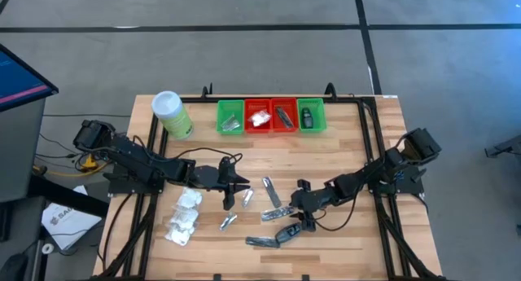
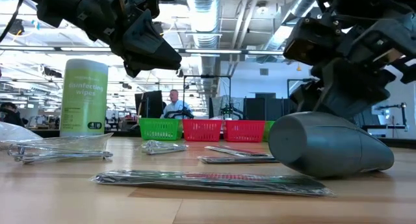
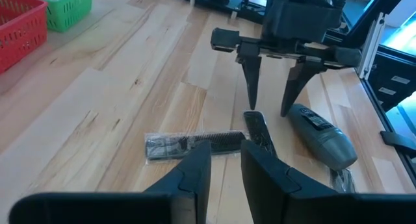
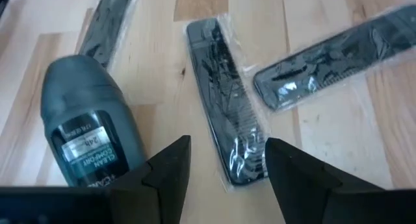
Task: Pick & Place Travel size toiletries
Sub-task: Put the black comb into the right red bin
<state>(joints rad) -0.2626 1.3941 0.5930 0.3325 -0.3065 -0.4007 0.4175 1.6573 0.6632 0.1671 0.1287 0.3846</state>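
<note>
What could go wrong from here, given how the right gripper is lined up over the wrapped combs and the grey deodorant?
1. The right gripper hangs open over a wrapped comb lying flat on the table; its fingers may slip on the film or pinch only the wrap.
2. The grey deodorant lies on its side right beside that comb, so a descending finger could nudge it and set it rolling.
3. The left gripper hovers near the same items, so the arms could crowd each other.

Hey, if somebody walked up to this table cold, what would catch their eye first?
Probably the right gripper, open and poised above a wrapped black comb beside a grey deodorant stick on the table's near right. Behind, a row of green and red trays lines the far edge, with a tall light-green wipes canister to their left.
</note>
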